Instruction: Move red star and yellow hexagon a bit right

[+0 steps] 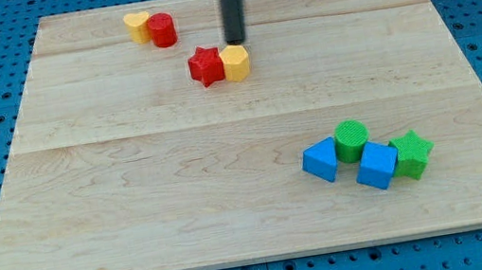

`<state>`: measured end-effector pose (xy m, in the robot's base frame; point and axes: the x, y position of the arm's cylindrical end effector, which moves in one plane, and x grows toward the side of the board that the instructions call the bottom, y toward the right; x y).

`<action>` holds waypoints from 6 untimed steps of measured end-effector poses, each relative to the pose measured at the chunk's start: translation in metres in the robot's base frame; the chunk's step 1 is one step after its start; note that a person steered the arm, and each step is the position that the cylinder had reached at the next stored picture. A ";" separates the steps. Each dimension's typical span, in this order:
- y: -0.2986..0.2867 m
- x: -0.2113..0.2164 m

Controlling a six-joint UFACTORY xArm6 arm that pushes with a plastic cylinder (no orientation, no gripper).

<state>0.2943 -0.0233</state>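
The red star [205, 66] lies on the wooden board [136, 199] in the upper middle. The yellow hexagon [235, 62] touches its right side. My tip [237, 41] is just above the yellow hexagon in the view, close behind it, with a small gap or light contact that I cannot tell apart. The dark rod rises from there out of the view's top.
A yellow block [139, 26] and a red cylinder [162, 30] touch each other at the upper left. At the lower right a blue block [320, 159], a green cylinder [351, 140], a blue cube [377, 165] and a green star [411, 153] cluster together.
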 end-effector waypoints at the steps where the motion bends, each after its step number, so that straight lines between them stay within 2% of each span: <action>1: -0.049 0.054; 2: -0.027 0.101; 3: -0.016 0.097; 4: -0.088 0.054; 5: -0.090 0.038; 6: 0.033 0.038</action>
